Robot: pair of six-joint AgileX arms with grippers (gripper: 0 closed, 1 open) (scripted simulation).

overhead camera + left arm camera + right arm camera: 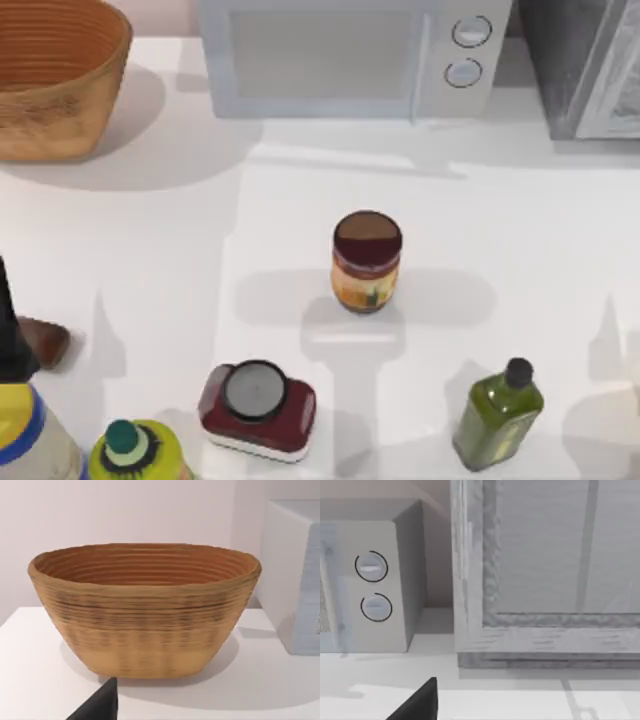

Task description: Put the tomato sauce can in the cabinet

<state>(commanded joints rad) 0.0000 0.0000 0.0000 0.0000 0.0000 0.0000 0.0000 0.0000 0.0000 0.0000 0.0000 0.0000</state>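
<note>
Task not started, judging by the layout. The can (366,261) stands upright near the middle of the table (520,220), untouched, nothing gripping it. The cabinet (575,65) sits at the table's far right corner, just beside the microwave (350,55), well apart from the can. All steps remain: reach, grasp, lift, carry to the cabinet, place inside.

Left arm: a dark part at the table's left edge in the top view, near the front; idle. Left gripper (97,705): a dark tip low in the left wrist view; finger state cannot be told. Right gripper (417,702): likewise one dark tip in the right wrist view; cannot tell.

View differences:
- Top view gives the can, a red box (258,410) and an oil bottle (497,415) along the front edge.
- Left wrist view faces the basket (145,610) at the far left corner.
- Right wrist view faces the cabinet's framed front panel (560,550) close up; whether it is open I cannot tell.
</note>
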